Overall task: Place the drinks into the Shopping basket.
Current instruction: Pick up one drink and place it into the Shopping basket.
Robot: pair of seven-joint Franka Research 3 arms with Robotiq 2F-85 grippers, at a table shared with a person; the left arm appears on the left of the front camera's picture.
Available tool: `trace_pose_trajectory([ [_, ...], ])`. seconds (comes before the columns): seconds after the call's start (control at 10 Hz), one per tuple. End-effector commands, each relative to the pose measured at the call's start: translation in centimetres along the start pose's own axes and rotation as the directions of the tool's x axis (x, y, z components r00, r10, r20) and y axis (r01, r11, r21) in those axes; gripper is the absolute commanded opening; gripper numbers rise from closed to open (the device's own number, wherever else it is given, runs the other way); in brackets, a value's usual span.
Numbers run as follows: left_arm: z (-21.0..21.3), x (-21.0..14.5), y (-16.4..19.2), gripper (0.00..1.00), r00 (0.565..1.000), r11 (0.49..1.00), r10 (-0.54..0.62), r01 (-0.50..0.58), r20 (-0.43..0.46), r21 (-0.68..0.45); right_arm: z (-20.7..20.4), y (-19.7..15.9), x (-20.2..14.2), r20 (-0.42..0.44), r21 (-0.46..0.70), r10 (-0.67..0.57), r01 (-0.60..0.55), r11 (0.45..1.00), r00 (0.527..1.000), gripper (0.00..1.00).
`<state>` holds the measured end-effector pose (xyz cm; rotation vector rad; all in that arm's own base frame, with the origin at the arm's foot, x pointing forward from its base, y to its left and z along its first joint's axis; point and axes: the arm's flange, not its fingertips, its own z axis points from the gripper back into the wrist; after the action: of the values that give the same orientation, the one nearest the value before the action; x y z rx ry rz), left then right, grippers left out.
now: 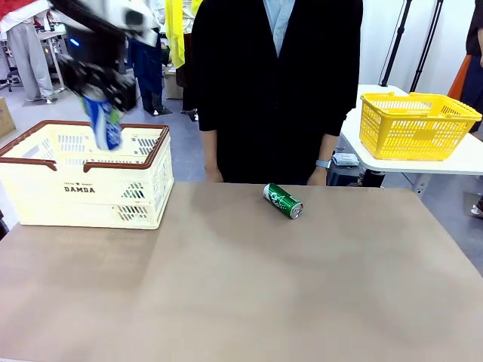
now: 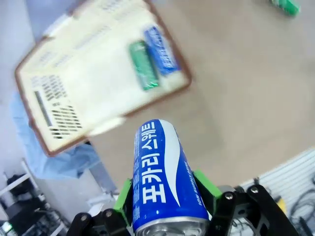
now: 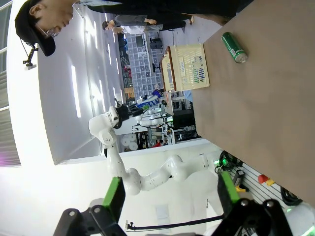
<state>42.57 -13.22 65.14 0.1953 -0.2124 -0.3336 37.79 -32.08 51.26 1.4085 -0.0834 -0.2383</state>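
Blue-and-white can (image 2: 165, 177), printed lengthwise in white Korean lettering "포카리 스웨트", sits clamped between the green pads (image 2: 206, 187) of the left claw (image 2: 165, 195). In the front view that claw hangs over the cream Shopping basket (image 1: 79, 207), with the can tilted above the basket's opening. "DAMDA" is printed on the basket's near wall, under a smaller line too fine to read. Inside, blurred in the left wrist view, what look like a green can (image 2: 143, 65) and a second blue can (image 2: 160, 49) lie side by side on the basket's floor. A loose green can (image 1: 283, 200) with white print lies on its side on the tabletop (image 1: 264, 294), near the person (image 1: 272, 90) and well apart from the basket. The right claw (image 3: 170, 194) has its jaws wide apart, with nothing between them.
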Motion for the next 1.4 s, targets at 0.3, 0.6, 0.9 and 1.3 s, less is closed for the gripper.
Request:
trace_pose_trajectory([
  [0.3,-9.4,1.1,14.5,0.00,0.975,0.986,0.142,-0.125,0.169,-0.107,-0.2,0.2,-0.1,0.003,-0.012,-0.008,0.009,1.000,1.000,1.00],
  [0.6,-16.5,2.4,16.7,0.00,0.979,0.967,0.154,-0.121,0.136,-0.225,-0.2,0.2,-0.1,0.003,-0.012,-0.008,0.009,1.000,1.000,1.00],
  [0.9,-20.8,4.3,15.9,0.00,0.968,0.945,0.249,-0.247,-0.019,-0.214,-0.2,0.2,-0.1,0.003,-0.012,-0.008,0.009,1.000,1.000,1.00],
  [1.3,-22.0,3.2,15.5,0.00,0.980,0.954,0.198,-0.188,0.021,-0.235,-0.2,0.2,-0.1,0.003,-0.012,-0.008,0.009,1.000,1.000,1.00],
])
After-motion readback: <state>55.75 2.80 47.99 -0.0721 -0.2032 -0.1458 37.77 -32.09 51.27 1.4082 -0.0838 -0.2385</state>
